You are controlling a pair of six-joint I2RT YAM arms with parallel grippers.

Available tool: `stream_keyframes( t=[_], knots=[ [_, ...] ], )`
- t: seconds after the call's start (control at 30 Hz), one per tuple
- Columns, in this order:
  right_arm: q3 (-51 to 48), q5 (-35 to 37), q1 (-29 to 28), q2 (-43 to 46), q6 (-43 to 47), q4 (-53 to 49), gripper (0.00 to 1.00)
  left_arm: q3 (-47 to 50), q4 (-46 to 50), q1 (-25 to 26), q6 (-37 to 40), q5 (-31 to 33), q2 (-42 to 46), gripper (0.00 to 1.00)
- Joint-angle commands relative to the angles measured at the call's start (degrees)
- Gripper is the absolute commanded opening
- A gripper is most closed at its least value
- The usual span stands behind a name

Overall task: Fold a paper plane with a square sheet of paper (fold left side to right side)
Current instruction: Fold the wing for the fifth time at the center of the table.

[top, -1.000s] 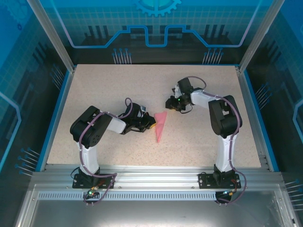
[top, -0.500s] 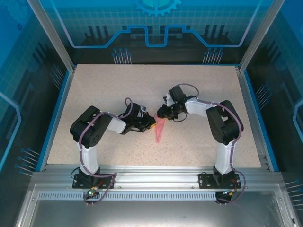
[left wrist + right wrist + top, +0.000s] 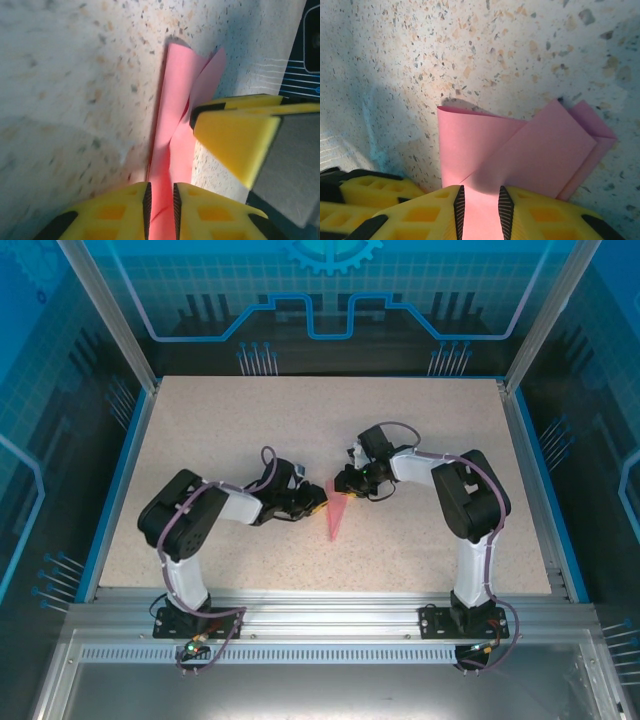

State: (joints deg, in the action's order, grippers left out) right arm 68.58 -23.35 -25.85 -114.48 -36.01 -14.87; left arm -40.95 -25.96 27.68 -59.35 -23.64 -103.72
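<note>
Speckled beige surface (image 3: 250,420) lay inside the enclosure, with an aluminium rail (image 3: 320,615) along its near edge where both arms were bolted. The two arms stretched inward, and their tips were close together near the middle. The paper plane (image 3: 335,518) lay flat between them, a slim pink dart. Its point faced the near edge and its wider end lay farther off, by the fingers.

The left hand (image 3: 319,503) was at the plane's left side. In its wrist view the yellow fingers (image 3: 115,212) stood slightly apart, with the pink paper running through the narrow gap. The right hand (image 3: 347,485) sat at the wide end, just beyond the left one. Its fingers (image 3: 545,215) were likewise a little apart astride the paper, and the folded layers fanned out past them. Behind the surface rose blue-lit panels (image 3: 320,300).
</note>
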Motion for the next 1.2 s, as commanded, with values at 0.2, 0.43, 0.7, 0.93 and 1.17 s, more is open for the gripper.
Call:
stream_keyframes(
  t=[0.2, 0.43, 0.7, 0.93, 1.17],
  knots=[
    [-1.1, 3.1, 0.4, -4.1, 0.5, -2.7, 0.29, 2.7, 10.6, 1.4, 6.8, 2.2, 15.1, 0.31],
    [-1.0, 2.9, 0.4, -4.2, 0.5, -2.5, 0.29, -1.2, 10.8, 8.7, 7.4, 1.1, 11.6, 0.26],
    [-0.6, 2.5, 0.2, -4.4, 0.5, -2.9, 0.29, -2.3, 8.4, 10.1, 5.5, 0.7, 4.1, 0.24],
    [-0.2, 2.6, 0.1, -4.6, 0.7, -3.1, 0.29, -0.5, 5.7, 10.3, 3.8, 0.3, 1.9, 0.23],
    [-0.1, 2.5, 0.1, -5.1, 0.8, -3.1, 0.29, 0.4, 5.1, 11.4, 2.7, 0.6, 0.8, 0.23]
  ],
)
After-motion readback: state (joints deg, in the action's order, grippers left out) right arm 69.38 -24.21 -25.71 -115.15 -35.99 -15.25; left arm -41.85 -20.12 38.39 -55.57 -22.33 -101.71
